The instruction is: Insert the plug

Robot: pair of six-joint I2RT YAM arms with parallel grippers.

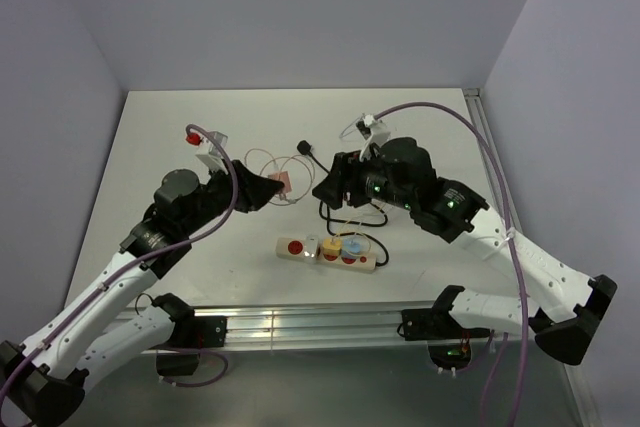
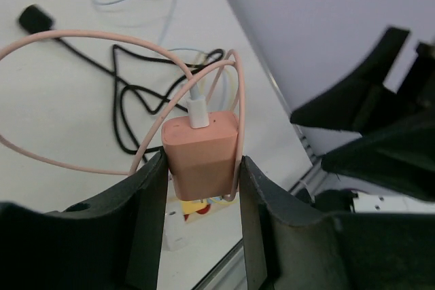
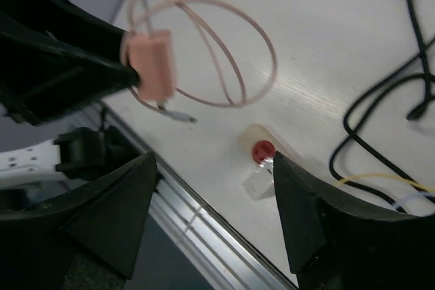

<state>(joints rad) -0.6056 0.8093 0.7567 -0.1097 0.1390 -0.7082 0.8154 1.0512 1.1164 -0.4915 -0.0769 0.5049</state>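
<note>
Left wrist view: left claw point(image 2: 204, 166) grips pink rectangular plastic charger plug point(image 2: 202, 151) across its sides, prongs hidden. Top view: long white power strip point(image 1: 328, 251) lies lower right of it, axis left-right. Right claw point(image 1: 330, 190) above strip in frame, spread, empty.

Power strip point(image 2: 175, 236) mostly behind pink charger point(image 2: 200, 154)
</note>
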